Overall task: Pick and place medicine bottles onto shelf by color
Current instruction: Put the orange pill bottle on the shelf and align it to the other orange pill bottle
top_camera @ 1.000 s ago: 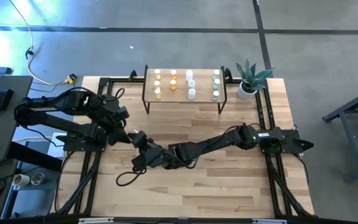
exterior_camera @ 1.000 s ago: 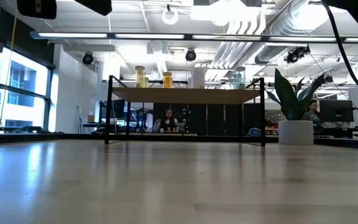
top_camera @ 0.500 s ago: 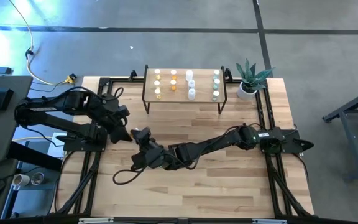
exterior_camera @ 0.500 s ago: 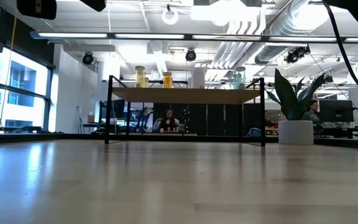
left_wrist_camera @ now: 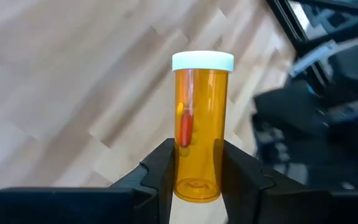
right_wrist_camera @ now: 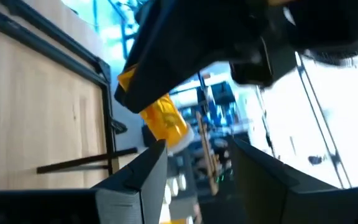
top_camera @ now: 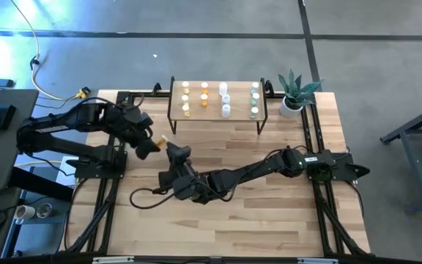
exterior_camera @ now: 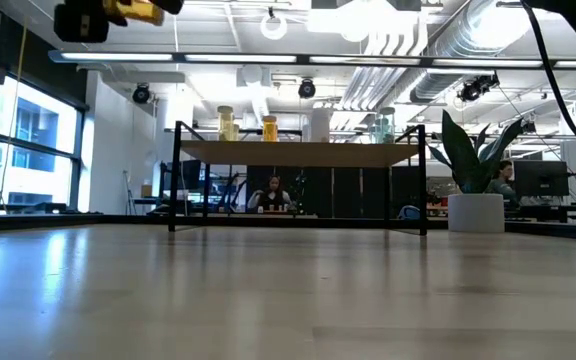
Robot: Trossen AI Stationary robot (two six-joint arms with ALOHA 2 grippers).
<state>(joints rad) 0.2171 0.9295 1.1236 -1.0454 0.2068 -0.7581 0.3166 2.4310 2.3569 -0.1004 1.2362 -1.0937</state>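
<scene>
An orange medicine bottle (left_wrist_camera: 201,124) with a white cap is high above the table's left middle, and my left gripper (top_camera: 151,144) is shut on it. The same bottle (top_camera: 161,139) (exterior_camera: 136,12) also appears in the high and low views. My right gripper (top_camera: 176,153) (right_wrist_camera: 199,169) stands open just right of it with nothing between its fingers, facing the bottle (right_wrist_camera: 165,123). The shelf (top_camera: 217,119) stands on its black legs at the far middle. Several medicine bottles (top_camera: 204,95) stand on it in rows: yellow, orange, white, greenish. My left gripper pinches the bottle's lower body, near its base (left_wrist_camera: 197,177), between its two fingers (left_wrist_camera: 160,171). The bottle lies along the fingers, its white cap (left_wrist_camera: 202,60) pointing away from them. It is lifted clear of the table.
A potted plant (top_camera: 293,94) stands at the far right beside the shelf. A black cable loop (top_camera: 146,193) hangs from the right arm above the table. Black frame rails (top_camera: 101,213) run along both sides. People (exterior_camera: 271,195) sit in the room behind.
My left gripper has swung toward the table's far edge with the orange bottle, carrying it along beside my right gripper. The bottle has come into the low view at the top left. My right gripper has rolled at the wrist while travelling the same way.
</scene>
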